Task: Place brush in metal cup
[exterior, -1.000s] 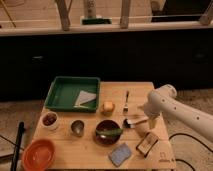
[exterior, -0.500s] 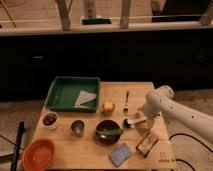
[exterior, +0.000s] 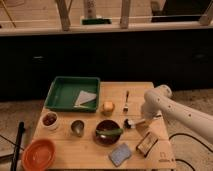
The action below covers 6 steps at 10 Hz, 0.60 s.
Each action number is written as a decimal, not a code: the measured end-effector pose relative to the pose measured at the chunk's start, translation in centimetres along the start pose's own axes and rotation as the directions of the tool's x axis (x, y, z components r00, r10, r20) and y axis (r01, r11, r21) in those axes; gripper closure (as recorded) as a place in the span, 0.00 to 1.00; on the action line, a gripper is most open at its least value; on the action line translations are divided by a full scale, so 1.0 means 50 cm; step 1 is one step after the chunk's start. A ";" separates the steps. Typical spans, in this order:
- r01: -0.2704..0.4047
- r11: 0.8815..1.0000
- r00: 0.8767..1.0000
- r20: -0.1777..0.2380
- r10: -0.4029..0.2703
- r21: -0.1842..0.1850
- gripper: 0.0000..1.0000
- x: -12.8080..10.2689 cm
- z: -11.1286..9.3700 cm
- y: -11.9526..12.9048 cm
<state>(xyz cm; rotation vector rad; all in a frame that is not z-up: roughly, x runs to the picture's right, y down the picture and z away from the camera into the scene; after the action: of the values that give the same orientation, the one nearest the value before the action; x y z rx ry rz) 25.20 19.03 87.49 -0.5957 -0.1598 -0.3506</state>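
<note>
The brush [exterior: 131, 122] lies on the wooden table [exterior: 95, 150], right of centre. Its small dark round head points left toward the dark bowl and its white handle runs right. My gripper [exterior: 142, 121] is down at the handle end of the brush, at the tip of the white arm [exterior: 167, 107] that reaches in from the right. The arm hides whether it touches the handle. The metal cup [exterior: 77, 127] stands upright left of the dark bowl, well to the left of the gripper.
A dark bowl with a green thing [exterior: 109, 132] stands between cup and brush. Also on the table are a small white bowl with reddish contents [exterior: 49, 119], an orange bowl [exterior: 38, 154], a green tray [exterior: 72, 93], a fork [exterior: 126, 101], a blue sponge [exterior: 120, 154] and a wooden block item [exterior: 146, 143].
</note>
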 end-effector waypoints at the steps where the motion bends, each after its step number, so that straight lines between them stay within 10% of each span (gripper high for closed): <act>1: 0.004 1.000 1.000 0.000 -0.004 -0.001 1.00 -0.003 0.001 -0.003; 6: 0.056 0.998 0.998 -0.016 -0.056 0.000 1.00 0.005 -0.042 -0.015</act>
<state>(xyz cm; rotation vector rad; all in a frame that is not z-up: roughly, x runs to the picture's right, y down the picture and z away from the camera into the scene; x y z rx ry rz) 25.25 17.19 86.21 -0.5884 -0.1611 -0.4095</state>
